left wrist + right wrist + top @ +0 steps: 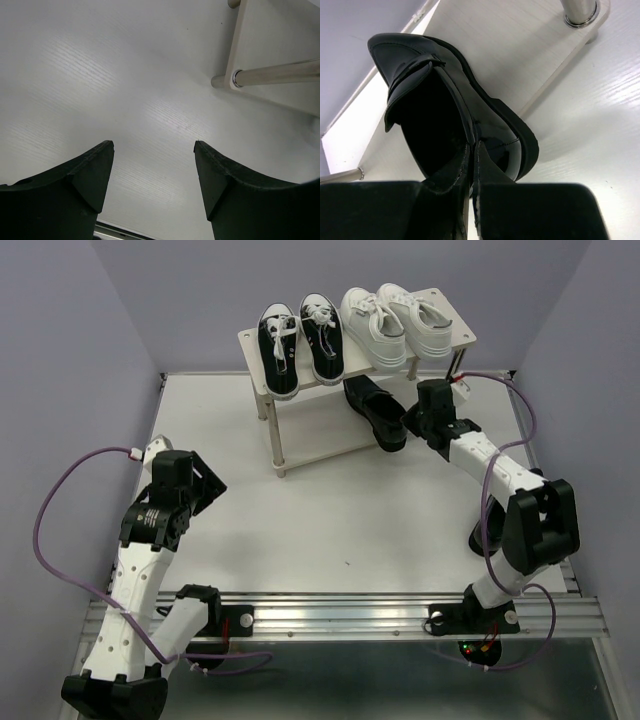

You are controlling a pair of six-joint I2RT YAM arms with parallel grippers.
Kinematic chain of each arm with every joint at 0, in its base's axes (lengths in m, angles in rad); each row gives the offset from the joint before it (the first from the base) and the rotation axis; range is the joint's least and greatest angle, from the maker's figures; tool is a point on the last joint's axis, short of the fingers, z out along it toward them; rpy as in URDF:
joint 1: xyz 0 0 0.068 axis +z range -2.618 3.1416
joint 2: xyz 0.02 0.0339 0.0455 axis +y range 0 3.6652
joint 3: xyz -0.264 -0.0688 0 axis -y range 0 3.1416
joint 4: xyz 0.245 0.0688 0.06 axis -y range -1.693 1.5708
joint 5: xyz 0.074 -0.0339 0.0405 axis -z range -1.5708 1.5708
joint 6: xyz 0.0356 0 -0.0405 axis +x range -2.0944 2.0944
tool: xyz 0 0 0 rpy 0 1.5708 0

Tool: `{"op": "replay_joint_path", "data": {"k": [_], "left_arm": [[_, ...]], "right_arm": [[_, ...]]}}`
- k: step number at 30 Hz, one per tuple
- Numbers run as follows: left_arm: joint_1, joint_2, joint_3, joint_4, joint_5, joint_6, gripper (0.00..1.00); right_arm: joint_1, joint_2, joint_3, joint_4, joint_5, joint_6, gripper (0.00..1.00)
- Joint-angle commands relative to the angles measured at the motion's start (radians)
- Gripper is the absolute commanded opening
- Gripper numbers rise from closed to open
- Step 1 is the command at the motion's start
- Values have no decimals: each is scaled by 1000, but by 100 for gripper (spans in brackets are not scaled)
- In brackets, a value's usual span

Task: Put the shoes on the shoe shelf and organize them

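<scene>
While right fingers (530,210) pinch the black loafer (445,95) at its heel, over the lower shelf board (520,45), left fingers (85,175) hang spread above worktop (100,75).

Two white sneakers (368,322); two black sneakers (279,352); seemingly two loafers (380,415); one shelf (315,430).
</scene>
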Motion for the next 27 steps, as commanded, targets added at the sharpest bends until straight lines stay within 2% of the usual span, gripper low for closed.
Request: {"op": "replay_joint_path", "data": {"k": [1,3,10,27], "left_arm": [[-3,-22,44,-10,-25,1,76],[-4,-23,45,-17,-30,-1,76],[-4,-20,44,-12,-28,-3,76],[-4,-26,38,-12,-25,-3,76]], "right_arm": [[-5,5,50,203,-40,54,1],[-5,4,43,252,-37,54,1],[-5,5,35,256,-19,64,1],[-23,-36,-117,263,32,218,1]]}}
